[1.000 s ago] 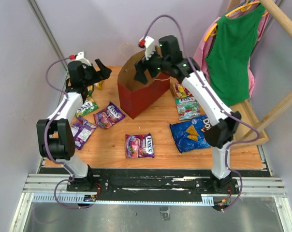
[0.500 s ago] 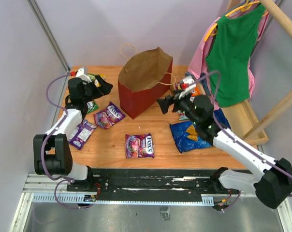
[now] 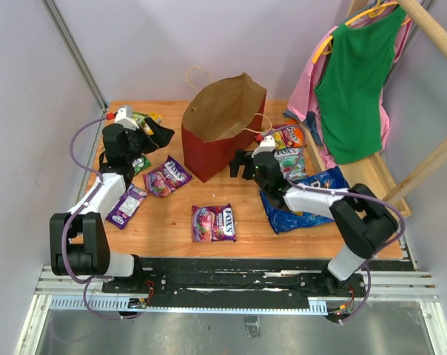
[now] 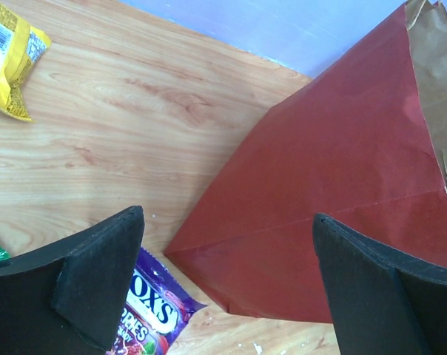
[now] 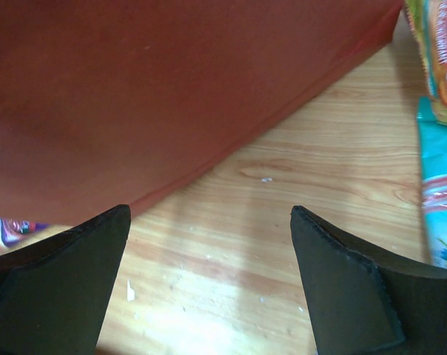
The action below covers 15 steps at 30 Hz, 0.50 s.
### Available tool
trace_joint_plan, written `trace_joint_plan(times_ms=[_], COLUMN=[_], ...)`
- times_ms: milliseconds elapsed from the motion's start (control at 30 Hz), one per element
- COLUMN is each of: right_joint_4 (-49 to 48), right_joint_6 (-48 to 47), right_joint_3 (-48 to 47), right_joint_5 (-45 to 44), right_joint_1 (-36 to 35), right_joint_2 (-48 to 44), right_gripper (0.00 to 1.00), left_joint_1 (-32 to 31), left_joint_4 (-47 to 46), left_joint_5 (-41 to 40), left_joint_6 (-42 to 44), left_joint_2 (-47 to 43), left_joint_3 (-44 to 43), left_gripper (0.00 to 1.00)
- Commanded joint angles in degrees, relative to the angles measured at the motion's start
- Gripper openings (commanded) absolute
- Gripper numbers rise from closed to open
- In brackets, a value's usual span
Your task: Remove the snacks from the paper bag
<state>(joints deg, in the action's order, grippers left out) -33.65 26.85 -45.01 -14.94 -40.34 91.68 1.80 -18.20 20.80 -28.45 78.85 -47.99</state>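
A tall red paper shopping bag with a brown kraft inside (image 3: 216,151) stands at twelve o'clock on the wooden tabletop (image 3: 160,229), its mouth open. No packet shows inside it. Glossy flat snack packets (image 3: 166,176) and a larger blue chip bag (image 3: 281,214) lie around it, from nine o'clock to three. The right fingers (image 5: 342,281) sit low at the bag's four o'clock, spread apart and empty, just beside its red wall. The left fingers (image 4: 98,274) wait at its nine o'clock, also wide apart and empty. If anything remains hidden inside, reaching down through the mouth seems best, since pushing the wall would likely tip the bag. A second earlier the right fingers hovered over the mouth; they have since swung out and down.
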Motion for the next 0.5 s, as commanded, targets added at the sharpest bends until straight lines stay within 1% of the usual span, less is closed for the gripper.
trace_joint_plan(times_ms=[0,100,267,467], right_joint_4=[-0.04,-0.34,-0.19,0.05], right_joint_6=[8.11,12.45,20.61,26.12], right_joint_3=[-5.76,-7.97,-9.77,-16.95], right_joint_5=[0.4,2.43,0.47,3.01], right_joint_1=[-0.84,-0.88,-1.25,-1.86], right_joint_2=[6.44,10.92,15.48,22.99], right_gripper=[0.9,0.89,0.89,0.89], left_joint_1=[0.13,0.13,0.13,0.13], left_joint_4=[-1.27,-0.49,-0.86,-1.42], left_joint_5=[0.18,-0.01,0.66,1.32], left_joint_6=[0.41,1.22,1.12,0.76], left_joint_2=[-2.3,-2.81,-2.07,-1.76], left_joint_3=[1.23,1.14,1.45,1.5], left_gripper=[1.0,1.0,1.0,1.0])
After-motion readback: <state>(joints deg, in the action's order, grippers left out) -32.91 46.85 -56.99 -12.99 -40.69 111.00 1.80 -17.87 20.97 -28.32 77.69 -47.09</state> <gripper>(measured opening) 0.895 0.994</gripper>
